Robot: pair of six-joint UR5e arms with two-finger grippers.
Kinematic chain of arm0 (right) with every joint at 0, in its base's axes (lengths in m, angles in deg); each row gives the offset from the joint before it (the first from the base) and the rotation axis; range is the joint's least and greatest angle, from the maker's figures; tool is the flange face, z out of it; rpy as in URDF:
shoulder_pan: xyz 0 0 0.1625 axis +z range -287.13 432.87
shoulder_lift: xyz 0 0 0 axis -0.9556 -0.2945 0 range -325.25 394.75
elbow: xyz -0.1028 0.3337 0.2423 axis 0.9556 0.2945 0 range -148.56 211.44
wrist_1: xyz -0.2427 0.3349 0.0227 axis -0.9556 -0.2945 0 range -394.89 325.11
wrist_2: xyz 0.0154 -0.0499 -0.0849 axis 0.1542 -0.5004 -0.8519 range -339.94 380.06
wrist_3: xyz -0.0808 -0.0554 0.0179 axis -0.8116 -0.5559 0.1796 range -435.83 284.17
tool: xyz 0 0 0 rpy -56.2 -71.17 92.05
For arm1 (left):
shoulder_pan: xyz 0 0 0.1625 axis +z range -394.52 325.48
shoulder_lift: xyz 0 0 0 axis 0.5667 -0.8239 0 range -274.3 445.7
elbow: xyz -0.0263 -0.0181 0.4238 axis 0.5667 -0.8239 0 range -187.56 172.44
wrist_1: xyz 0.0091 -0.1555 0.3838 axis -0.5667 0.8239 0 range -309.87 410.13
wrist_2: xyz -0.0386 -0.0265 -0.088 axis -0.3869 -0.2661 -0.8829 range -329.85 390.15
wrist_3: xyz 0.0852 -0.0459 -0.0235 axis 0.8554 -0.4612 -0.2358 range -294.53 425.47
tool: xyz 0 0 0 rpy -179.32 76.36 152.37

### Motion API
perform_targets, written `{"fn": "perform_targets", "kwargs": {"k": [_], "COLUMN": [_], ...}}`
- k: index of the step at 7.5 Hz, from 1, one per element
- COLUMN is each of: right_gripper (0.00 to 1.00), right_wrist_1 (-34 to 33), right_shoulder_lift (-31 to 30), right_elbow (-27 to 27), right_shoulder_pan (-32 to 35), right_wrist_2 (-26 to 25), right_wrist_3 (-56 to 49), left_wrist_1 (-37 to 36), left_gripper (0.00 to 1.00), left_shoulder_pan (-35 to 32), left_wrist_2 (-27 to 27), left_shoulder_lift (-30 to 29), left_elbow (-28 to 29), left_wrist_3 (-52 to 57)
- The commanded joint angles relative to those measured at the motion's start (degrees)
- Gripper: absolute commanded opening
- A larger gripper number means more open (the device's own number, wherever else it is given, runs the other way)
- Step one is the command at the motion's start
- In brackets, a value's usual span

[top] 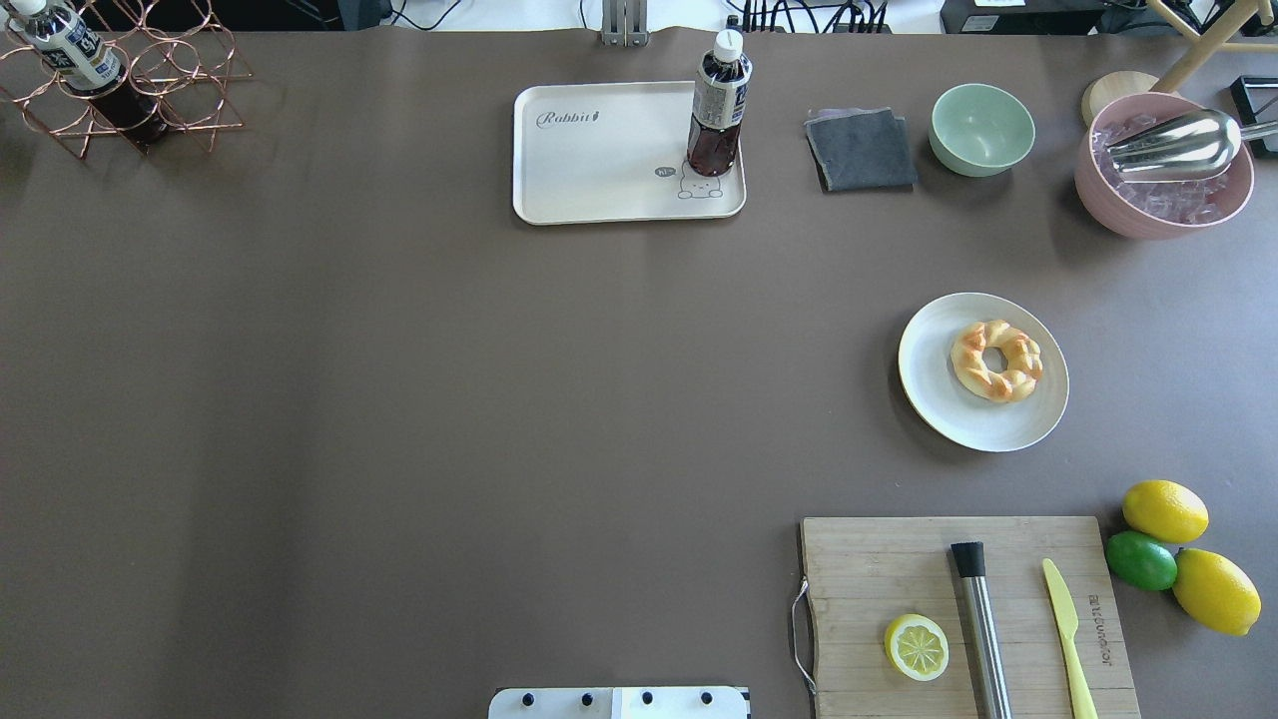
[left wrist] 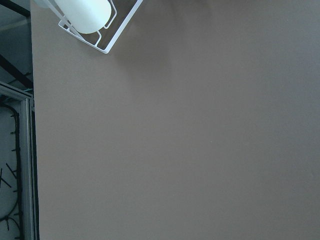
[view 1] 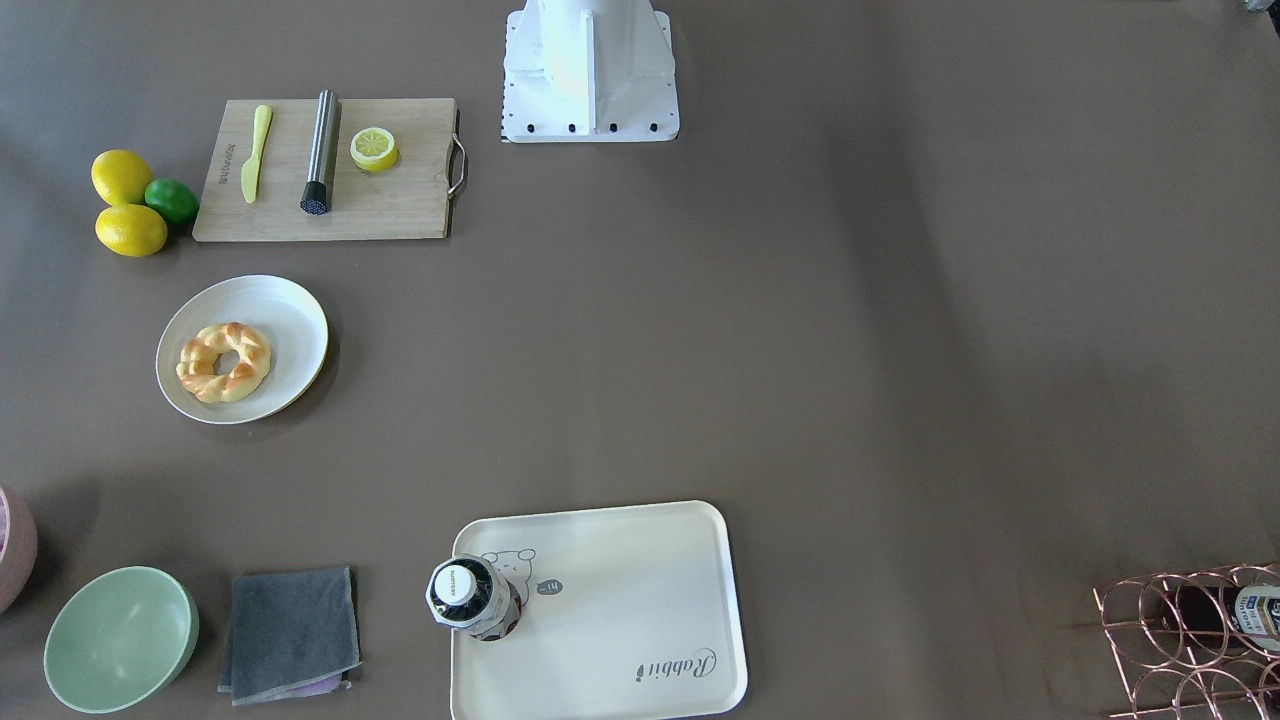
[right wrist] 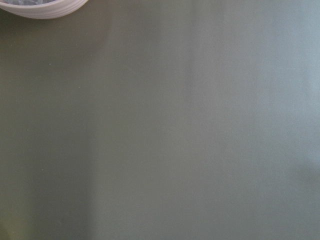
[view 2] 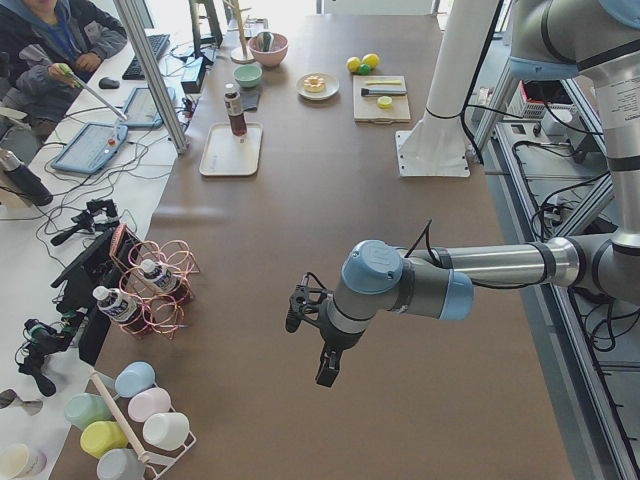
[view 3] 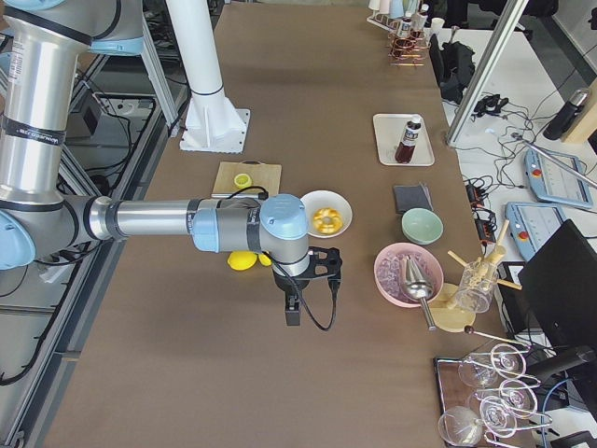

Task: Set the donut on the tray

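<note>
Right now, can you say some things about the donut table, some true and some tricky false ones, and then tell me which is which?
1. The donut lies on the round plate. True.
2. The tray has nothing on it. False: a bottle stands on the tray, at the corner with the bear drawing.
3. The lemon half sits on the cutting board. True.
4. The green bowl holds the ice. False: the green bowl looks empty; the ice is in the pink bowl.
</note>
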Motion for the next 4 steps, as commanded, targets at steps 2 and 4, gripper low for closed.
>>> {"fn": "perform_targets", "kwargs": {"k": [2,4], "right_gripper": [1.00,1.00], "right_wrist_1": [0.0,0.0], "right_shoulder_lift": [0.2,0.2], "right_elbow": [0.5,-0.2], "right_shoulder_pan": [-1.4,-1.4], "right_wrist_2": [-0.8,-0.5], "right_wrist_3": [0.0,0.0], "left_wrist_1": [-0.1,0.0], "left_gripper": [0.97,0.97], "left_shoulder_pan": [0.4,0.4], "left_wrist_2": [0.0,0.5], "left_shoulder_lift": [0.6,1.1], "left_elbow": [-0.2,0.4], "left_wrist_3": [0.1,0.1]}}
